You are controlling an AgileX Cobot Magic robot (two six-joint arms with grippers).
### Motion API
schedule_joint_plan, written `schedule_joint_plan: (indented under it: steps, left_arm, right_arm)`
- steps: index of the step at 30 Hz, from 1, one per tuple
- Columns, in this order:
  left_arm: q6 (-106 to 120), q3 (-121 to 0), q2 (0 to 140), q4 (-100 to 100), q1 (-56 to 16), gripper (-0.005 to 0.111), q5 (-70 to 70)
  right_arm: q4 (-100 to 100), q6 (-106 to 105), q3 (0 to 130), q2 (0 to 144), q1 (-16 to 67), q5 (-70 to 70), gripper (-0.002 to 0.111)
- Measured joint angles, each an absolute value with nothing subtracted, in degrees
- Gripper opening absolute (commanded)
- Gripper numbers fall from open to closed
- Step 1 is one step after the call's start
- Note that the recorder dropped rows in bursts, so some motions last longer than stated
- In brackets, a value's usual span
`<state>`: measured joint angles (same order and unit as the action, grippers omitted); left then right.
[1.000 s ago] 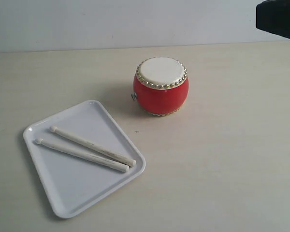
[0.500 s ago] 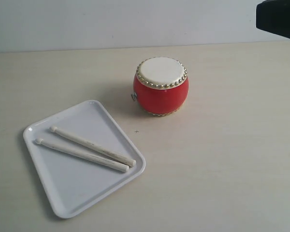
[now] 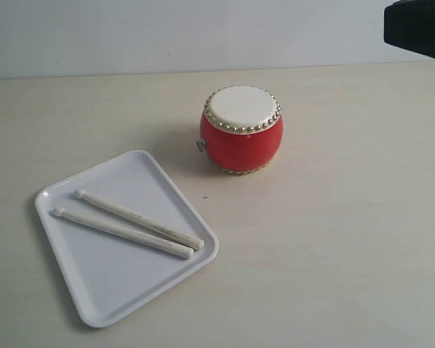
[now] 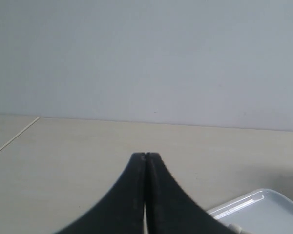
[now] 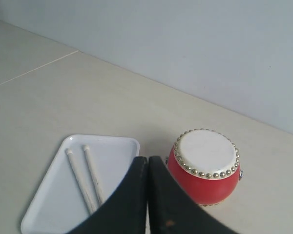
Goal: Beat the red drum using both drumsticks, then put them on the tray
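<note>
While the two drumsticks (image 3: 130,225) lie side by side, nearly parallel, inside the white tray (image 3: 94,293) at the near left of the pale table (image 3: 333,254), neither gripper holds anything. Just beyond the tray's far corner and apart from it, the red drum (image 3: 241,134) stands upright on the tabletop, cream head up, gold studs ringing its rims. The exterior view shows only the right gripper, a dark shape (image 3: 418,25) cutting into the upper right corner in front of the grey wall (image 3: 167,32). The wrist views supply what it lacks. The left gripper (image 4: 145,157) has its black fingers pressed together and empty, raised over bare table. Only one corner of the tray and what looks like a stick tip show at the edge of that picture, and the drum is out of it. The right gripper (image 5: 147,160), likewise pinched closed on nothing, hangs above the table with tray, sticks and drum all in sight past its fingertips, the drum beside the tray and the wall behind.
</note>
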<state>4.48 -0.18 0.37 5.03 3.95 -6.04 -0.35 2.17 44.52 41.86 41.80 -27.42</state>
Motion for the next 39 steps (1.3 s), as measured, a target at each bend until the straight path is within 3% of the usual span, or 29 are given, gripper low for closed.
schedule_joint_plan:
  steps: [27, 31, 39]
  left_arm:
    - [4.4, -0.2, 0.4, 5.0, 4.0, 0.000, -6.0]
    - [4.4, -0.2, 0.4, 5.0, 4.0, 0.000, -6.0]
    - [4.4, -0.2, 0.4, 5.0, 4.0, 0.000, -6.0]
  right_arm:
    - [-2.5, 0.0, 44.3, 41.5, 41.5, -26.7, 0.000]
    - [-5.1, -1.9, 40.0, 40.6, 36.0, -17.5, 0.000]
    - [-5.7, 3.3, 22.8, 34.8, 15.9, 1.4, 0.000]
